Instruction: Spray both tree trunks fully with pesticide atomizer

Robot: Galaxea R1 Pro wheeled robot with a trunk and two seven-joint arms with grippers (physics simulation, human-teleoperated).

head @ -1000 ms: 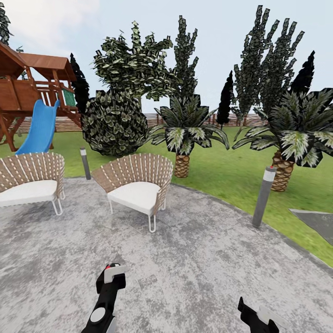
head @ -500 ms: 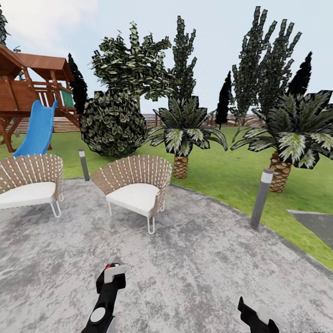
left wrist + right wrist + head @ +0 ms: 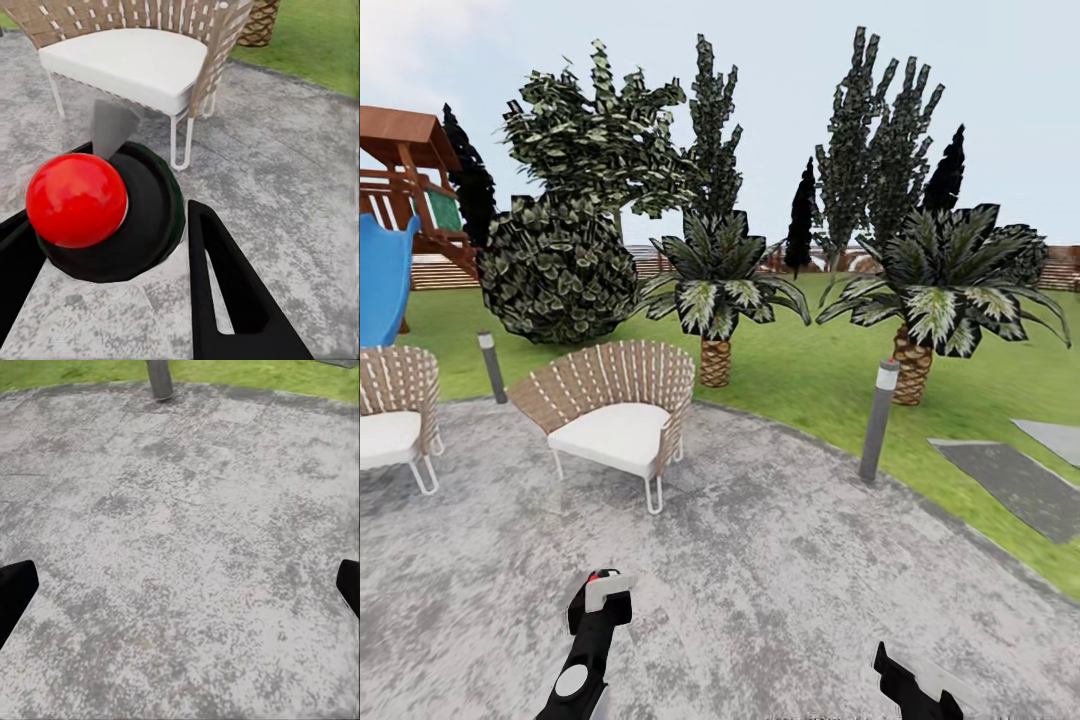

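Left gripper (image 3: 112,247): fingers closing around the pesticide atomizer (image 3: 105,214), black-bodied with a red ball top. Right gripper (image 3: 180,585): standing wide open, gripping nothing, over the grey paved patch (image 3: 780,570). A wicker chair (image 3: 615,415) is sitting near the patch's far edge; a grey lamp post (image 3: 878,420) is standing at its rim, green lawn (image 3: 810,370) lying beyond.

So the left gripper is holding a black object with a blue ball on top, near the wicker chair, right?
Not quite: the ball is red, not blue. The left wrist view shows the left gripper holding a black object with a red ball on top, near the woven wicker chair with a white cushion.
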